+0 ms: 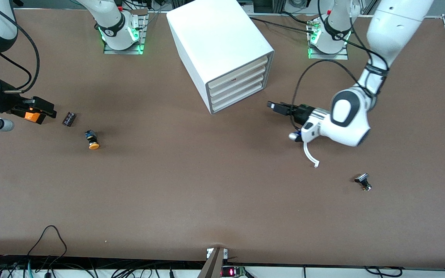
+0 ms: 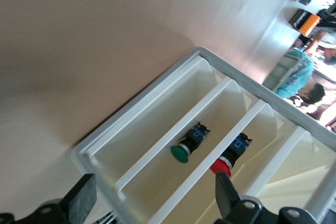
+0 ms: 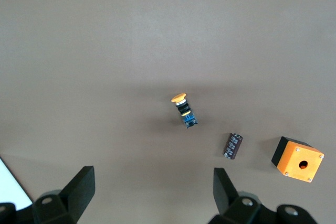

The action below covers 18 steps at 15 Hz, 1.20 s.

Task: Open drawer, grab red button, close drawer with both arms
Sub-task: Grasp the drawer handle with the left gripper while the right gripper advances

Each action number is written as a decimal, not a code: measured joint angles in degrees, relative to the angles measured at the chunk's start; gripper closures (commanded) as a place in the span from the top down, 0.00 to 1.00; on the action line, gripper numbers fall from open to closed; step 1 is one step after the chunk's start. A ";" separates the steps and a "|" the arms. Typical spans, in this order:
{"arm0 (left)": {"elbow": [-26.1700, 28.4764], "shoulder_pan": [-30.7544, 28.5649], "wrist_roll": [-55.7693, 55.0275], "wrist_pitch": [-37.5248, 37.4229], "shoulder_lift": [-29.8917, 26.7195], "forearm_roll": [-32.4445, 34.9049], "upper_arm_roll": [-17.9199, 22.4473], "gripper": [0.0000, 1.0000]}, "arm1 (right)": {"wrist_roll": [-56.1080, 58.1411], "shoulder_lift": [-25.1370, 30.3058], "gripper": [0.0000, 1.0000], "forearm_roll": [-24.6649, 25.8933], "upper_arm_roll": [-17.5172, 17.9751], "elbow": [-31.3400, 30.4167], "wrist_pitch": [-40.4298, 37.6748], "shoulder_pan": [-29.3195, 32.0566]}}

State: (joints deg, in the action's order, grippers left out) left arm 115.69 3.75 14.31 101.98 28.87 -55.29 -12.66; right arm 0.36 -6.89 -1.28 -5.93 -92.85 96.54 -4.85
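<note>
The white cabinet (image 1: 214, 34) stands at the table's middle, all four cream drawers (image 1: 240, 83) pushed in. In the left wrist view I look into the cabinet's front (image 2: 152, 103). The red-capped button (image 2: 227, 162) lies in one drawer slot. A green-capped button (image 2: 188, 145) lies in the slot beside it. My left gripper (image 1: 272, 105) is open and empty, level with the drawer fronts and a short way in front of them; it also shows in the left wrist view (image 2: 152, 203). My right gripper (image 1: 46, 110) hangs open and empty over the table's right-arm end, also in the right wrist view (image 3: 152, 192).
An orange-capped button (image 1: 92, 139), a dark capacitor (image 1: 69, 118) and an orange box (image 1: 32, 116) lie at the right arm's end, and show in the right wrist view (image 3: 184, 109). A small black part (image 1: 363, 181) lies nearer the front camera at the left arm's end.
</note>
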 measured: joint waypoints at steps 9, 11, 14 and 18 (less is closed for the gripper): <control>6.57 1.42 3.04 1.59 0.11 -8.34 -6.36 0.92 | -0.02 -0.61 1.00 0.62 0.06 -0.02 3.54 -0.80; 7.36 1.40 3.51 1.59 0.10 -8.38 -6.76 0.77 | -0.03 -1.10 1.00 0.62 0.06 -0.02 3.85 -1.01; 8.51 1.33 5.49 1.59 0.10 -8.64 -6.93 0.71 | 0.01 -3.22 1.00 0.63 0.23 0.01 4.64 -2.04; 8.68 0.82 6.37 1.53 -0.12 -9.18 -7.32 0.72 | 0.02 -4.90 1.00 0.78 0.55 0.12 5.29 -4.48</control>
State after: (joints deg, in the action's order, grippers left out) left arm 124.37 4.57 20.68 103.51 28.76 -64.47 -19.97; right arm 0.38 -11.79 -0.51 -5.38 -92.73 101.83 -9.32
